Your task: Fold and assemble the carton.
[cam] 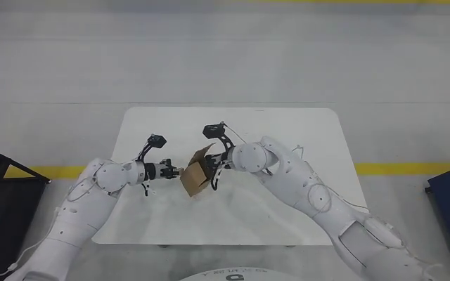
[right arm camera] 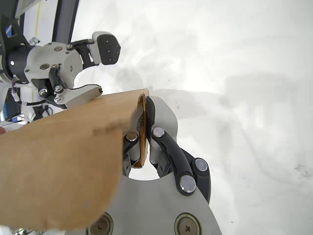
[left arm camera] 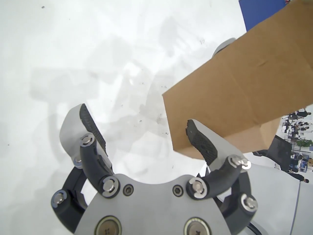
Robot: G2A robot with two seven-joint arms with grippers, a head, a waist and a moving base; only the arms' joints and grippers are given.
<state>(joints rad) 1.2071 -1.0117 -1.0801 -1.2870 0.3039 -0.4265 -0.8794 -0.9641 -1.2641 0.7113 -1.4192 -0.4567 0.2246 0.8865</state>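
We have carton tilted over table, between arms. Our right gripper pinched tight on wall edge, anchoring it for fold; left gripper spread wide, gripping nothing, one pad touching side panel, likely to push it square.

Carton sat between the two grippers, over the table.
The right gripper gripped one wall edge of the carton from its side; the left gripper stood at the opposite side, spread apart, with one fingertip against the carton's corner.
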